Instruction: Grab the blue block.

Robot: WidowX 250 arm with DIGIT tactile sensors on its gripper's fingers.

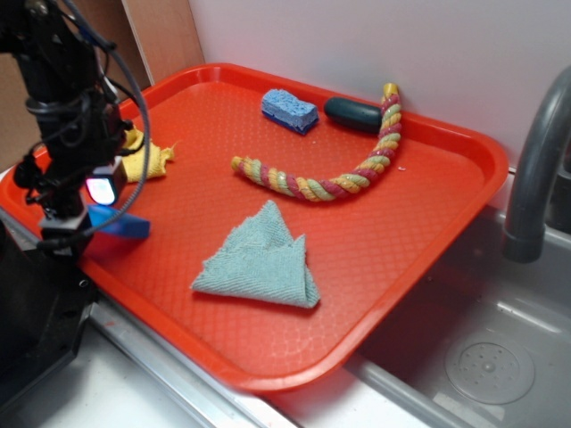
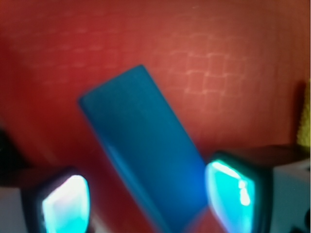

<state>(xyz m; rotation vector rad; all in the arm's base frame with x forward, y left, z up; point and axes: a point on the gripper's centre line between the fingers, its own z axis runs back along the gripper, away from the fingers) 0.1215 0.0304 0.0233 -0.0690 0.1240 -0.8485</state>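
Note:
The blue block (image 1: 122,223) is a smooth bright blue brick lying on the red tray (image 1: 375,259) near its left edge. My gripper (image 1: 86,214) hangs right over it, with one glowing pad facing the camera. In the wrist view the blue block (image 2: 146,160) lies diagonally between my two glowing fingertips (image 2: 65,204). My gripper (image 2: 148,201) is open around it. The right pad is at the block's edge, and red tray shows between the block and the left pad. The view is blurred.
On the tray lie a yellow cloth (image 1: 147,159) behind my gripper, a grey-green cloth (image 1: 263,263) in the middle, a coloured rope (image 1: 339,174), a light blue porous sponge (image 1: 289,110) and a dark oval object (image 1: 352,113). A sink with a faucet (image 1: 535,169) is at the right.

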